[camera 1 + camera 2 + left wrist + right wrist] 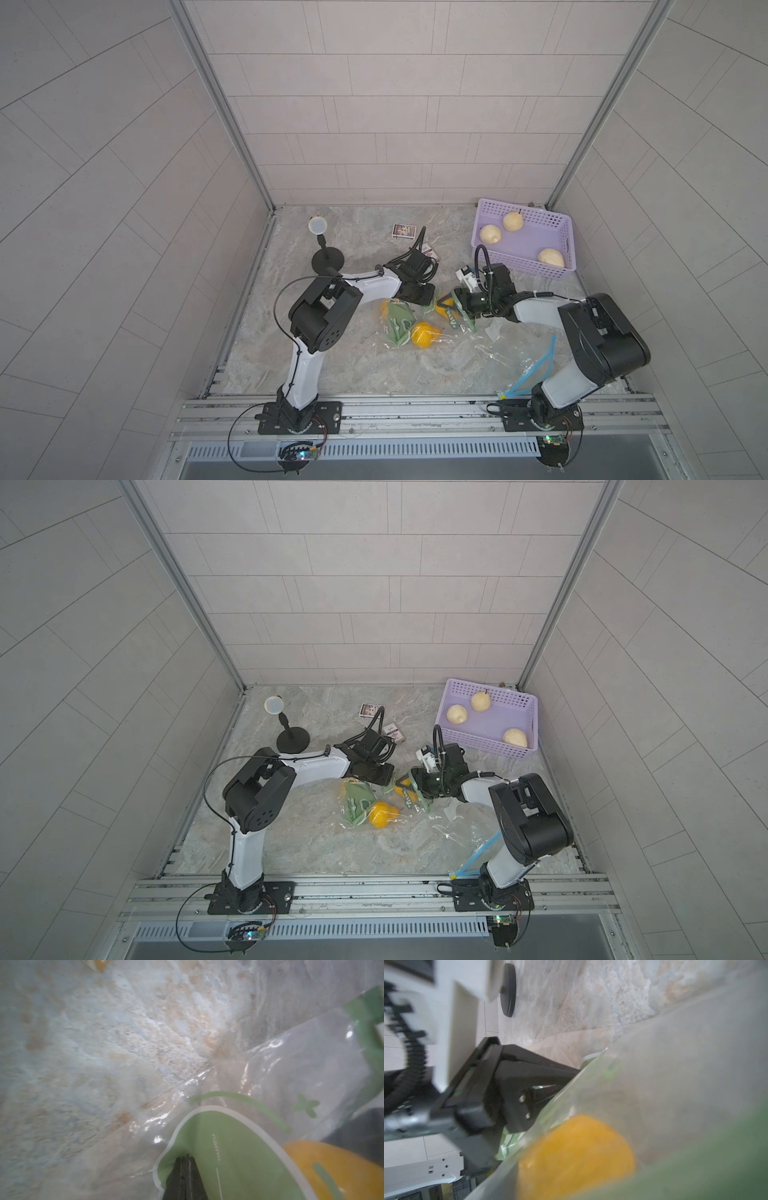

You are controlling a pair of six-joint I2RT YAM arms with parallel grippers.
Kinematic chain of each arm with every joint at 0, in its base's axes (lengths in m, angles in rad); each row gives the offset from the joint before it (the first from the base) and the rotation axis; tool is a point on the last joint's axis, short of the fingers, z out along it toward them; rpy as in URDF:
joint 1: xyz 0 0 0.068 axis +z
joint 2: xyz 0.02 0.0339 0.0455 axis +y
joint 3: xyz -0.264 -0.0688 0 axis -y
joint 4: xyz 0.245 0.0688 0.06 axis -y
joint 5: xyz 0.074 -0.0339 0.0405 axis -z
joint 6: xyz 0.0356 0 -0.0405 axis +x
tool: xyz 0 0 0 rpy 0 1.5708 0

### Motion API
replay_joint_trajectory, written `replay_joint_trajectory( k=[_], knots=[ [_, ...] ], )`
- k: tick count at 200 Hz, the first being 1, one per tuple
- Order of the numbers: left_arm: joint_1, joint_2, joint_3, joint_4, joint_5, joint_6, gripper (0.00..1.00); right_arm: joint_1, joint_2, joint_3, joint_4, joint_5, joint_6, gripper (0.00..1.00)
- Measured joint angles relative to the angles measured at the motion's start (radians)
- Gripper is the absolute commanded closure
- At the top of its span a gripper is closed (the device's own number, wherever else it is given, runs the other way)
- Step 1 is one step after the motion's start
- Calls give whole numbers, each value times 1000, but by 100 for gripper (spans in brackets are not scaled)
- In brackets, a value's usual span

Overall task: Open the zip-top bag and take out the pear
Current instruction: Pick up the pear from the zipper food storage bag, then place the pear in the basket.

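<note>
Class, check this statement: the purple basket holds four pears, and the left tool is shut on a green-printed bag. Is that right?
No. The basket holds three pears, not four; both top views show it. The rest stands: the left tool is shut on a green-printed bag, as the left wrist view shows.

Fingertips of right hand (451, 309) behind zip-top bag (399, 328); right wrist view blurred; card box (404, 231) print illegibly small
</note>
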Motion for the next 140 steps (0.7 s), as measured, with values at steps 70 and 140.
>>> replay_joint_trajectory(
  k=[70,140],
  knots=[
    [61,-33,-32,6,9,-4,95,-235,-339,109,-470,-2,-113,41],
    [64,-344,-56,76,139,-102,49,-491,-324,425,-529,254,-8,34]
  ],
)
